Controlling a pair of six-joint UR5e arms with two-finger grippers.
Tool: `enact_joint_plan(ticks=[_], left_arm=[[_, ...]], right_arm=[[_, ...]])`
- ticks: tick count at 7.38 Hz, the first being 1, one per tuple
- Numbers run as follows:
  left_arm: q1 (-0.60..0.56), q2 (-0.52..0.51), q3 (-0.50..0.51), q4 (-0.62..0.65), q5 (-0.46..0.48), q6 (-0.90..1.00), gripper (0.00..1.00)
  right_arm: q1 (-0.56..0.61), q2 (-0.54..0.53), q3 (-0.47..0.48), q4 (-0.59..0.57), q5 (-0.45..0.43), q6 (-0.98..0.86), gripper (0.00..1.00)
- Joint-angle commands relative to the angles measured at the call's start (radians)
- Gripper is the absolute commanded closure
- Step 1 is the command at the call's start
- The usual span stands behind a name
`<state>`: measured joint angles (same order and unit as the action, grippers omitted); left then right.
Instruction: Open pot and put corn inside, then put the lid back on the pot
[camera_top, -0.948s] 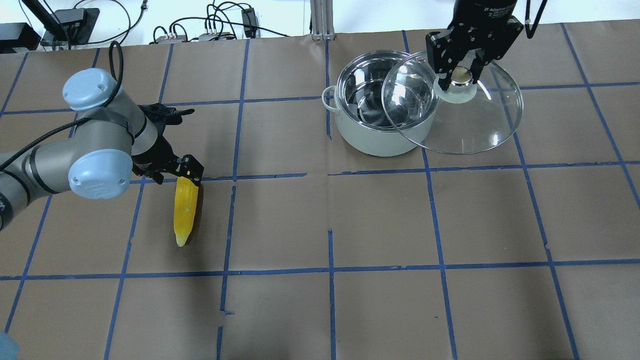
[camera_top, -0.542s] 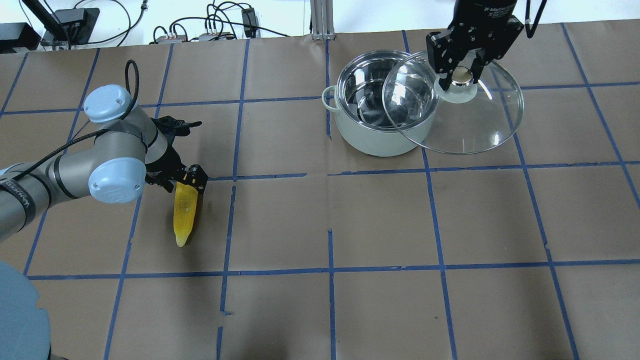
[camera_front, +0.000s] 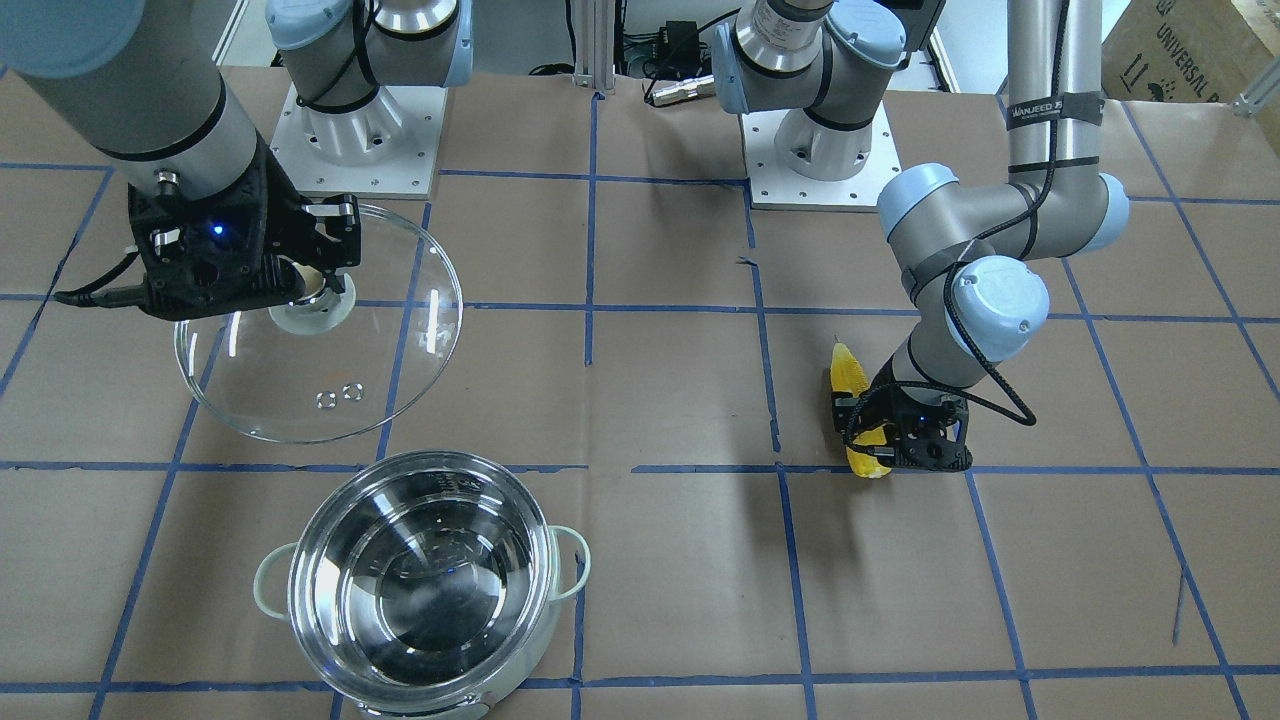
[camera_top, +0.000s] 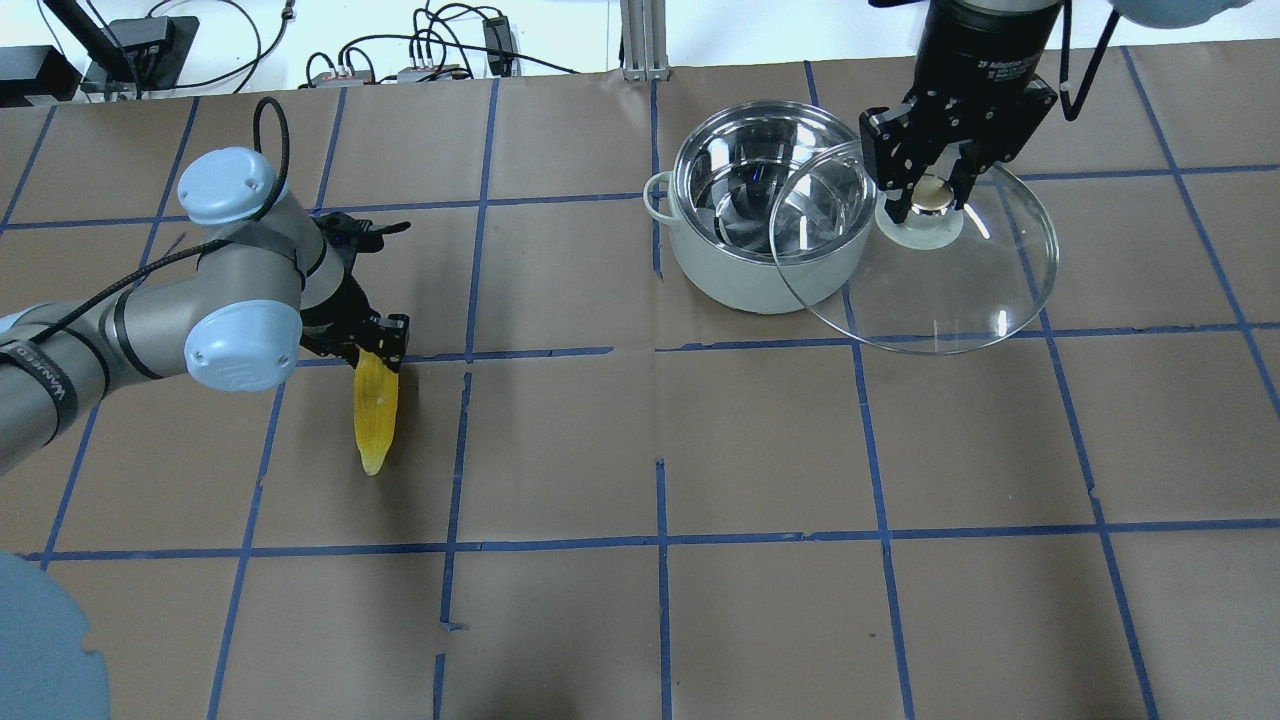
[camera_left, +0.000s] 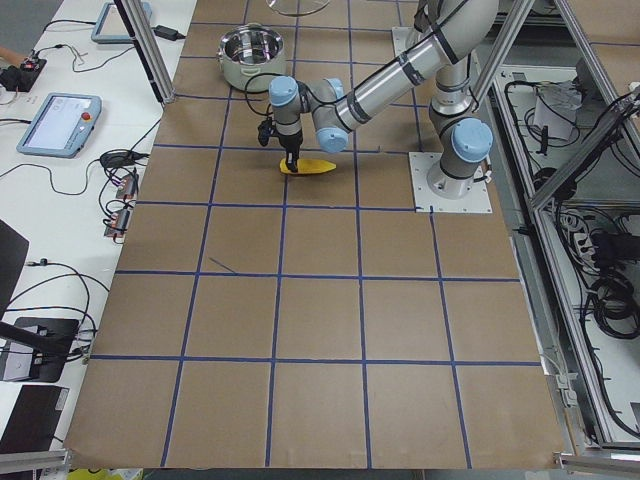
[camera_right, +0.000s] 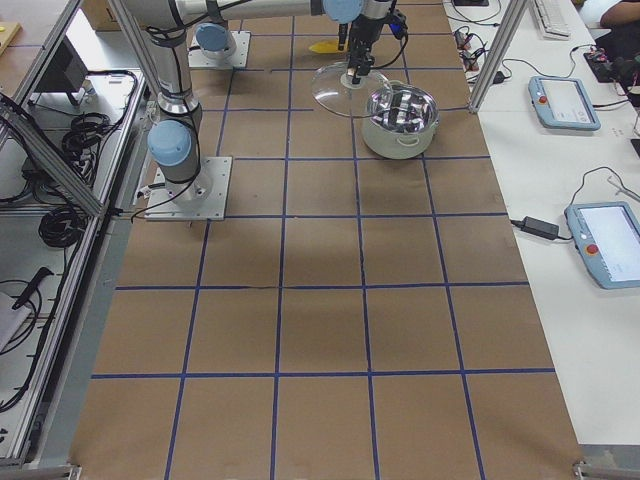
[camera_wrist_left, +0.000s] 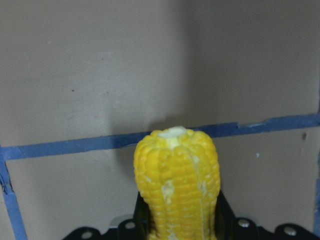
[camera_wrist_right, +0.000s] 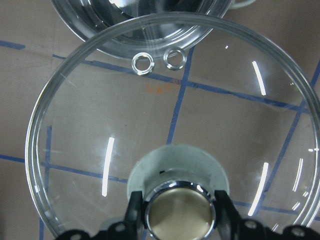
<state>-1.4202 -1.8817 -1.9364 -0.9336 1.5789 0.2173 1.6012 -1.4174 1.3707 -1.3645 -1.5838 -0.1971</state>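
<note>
Lid moved further off pot; corn now gripped by left tool.

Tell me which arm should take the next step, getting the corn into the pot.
Left. The left gripper is shut on the corn at its thick end, while the right gripper is busy holding the lid by its knob beside the pot, which stands open and empty.

The worktop is covered in brown paper, and blue tape lines cut it into big squares. Black cables lie tangled past its far edge. A screen pad and a second screen pad sit on a white side bench. A cardboard box stands in one corner.
</note>
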Motion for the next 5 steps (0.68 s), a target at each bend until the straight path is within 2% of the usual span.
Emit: enact_joint_plan(ticks=[1,4,5], left_arm=[[-0.101,-0.003,0.170,-0.095,-0.038,-0.055,0.79],[-0.233,-0.094,0.420,-0.164,-0.152,-0.198,0.79],[-0.296,-0.147,0.529,-0.171,-0.154,-0.296,0.78]], right_arm=[[0.002,-0.051,0.053,-0.018,-0.001,0.001,0.74],[-0.001,-0.048,0.050,-0.021,0.001,-0.001,0.74],[-0.001,-0.049,0.048,-0.028,-0.001,0.001,0.74]])
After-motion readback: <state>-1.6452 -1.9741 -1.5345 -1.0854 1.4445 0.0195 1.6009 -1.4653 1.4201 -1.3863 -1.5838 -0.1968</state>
